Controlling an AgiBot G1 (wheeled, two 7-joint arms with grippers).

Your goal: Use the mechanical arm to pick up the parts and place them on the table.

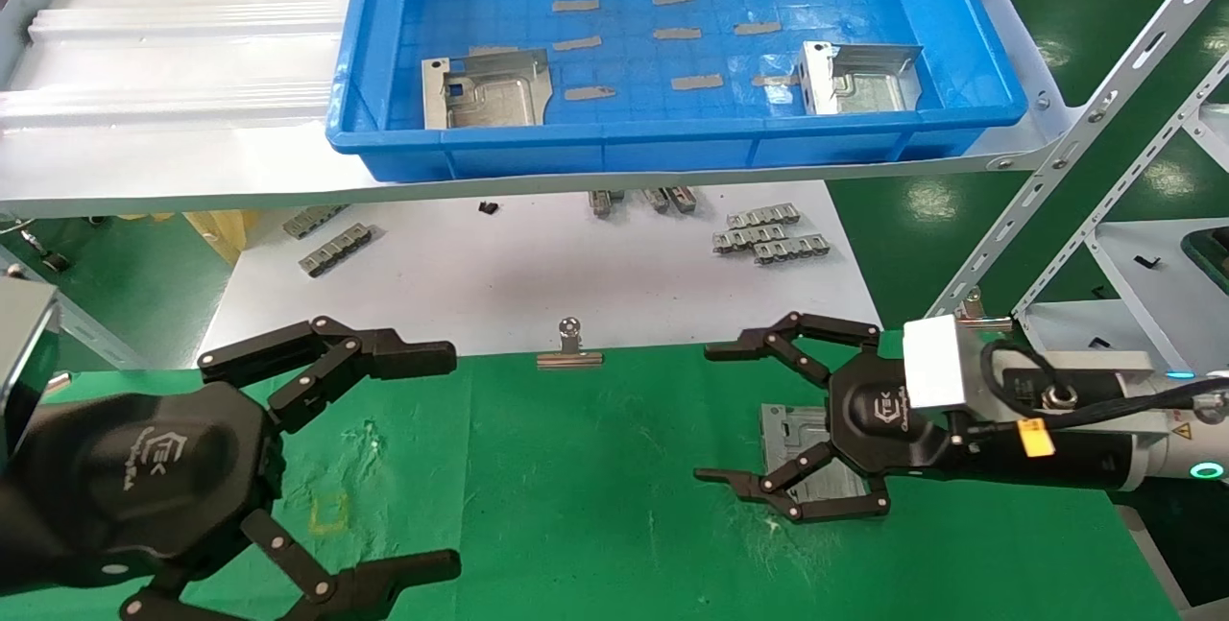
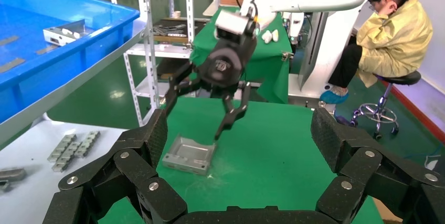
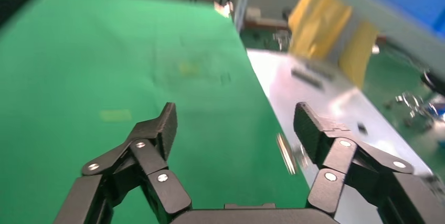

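One silver part (image 1: pixel 795 453) lies flat on the green table (image 1: pixel 595 506), partly under my right arm; it also shows in the left wrist view (image 2: pixel 188 154). My right gripper (image 1: pixel 710 413) is open and empty, hovering just above and beside that part, and it shows in the left wrist view (image 2: pixel 197 114) and in its own view (image 3: pixel 233 127). Two more parts (image 1: pixel 488 88) (image 1: pixel 857 77) lie in the blue tray (image 1: pixel 672 146). My left gripper (image 1: pixel 453 458) is open and empty at the table's front left, also seen in its own view (image 2: pixel 239 129).
The blue tray sits on a raised grey shelf (image 1: pixel 192 160). Below it a white sheet (image 1: pixel 538 275) holds several grey toothed clip strips (image 1: pixel 768 235) and a binder clip (image 1: pixel 569 345) at the cloth's edge. A metal rack (image 1: pixel 1114 151) stands at right. A seated person (image 2: pixel 391 35) is beyond the table.
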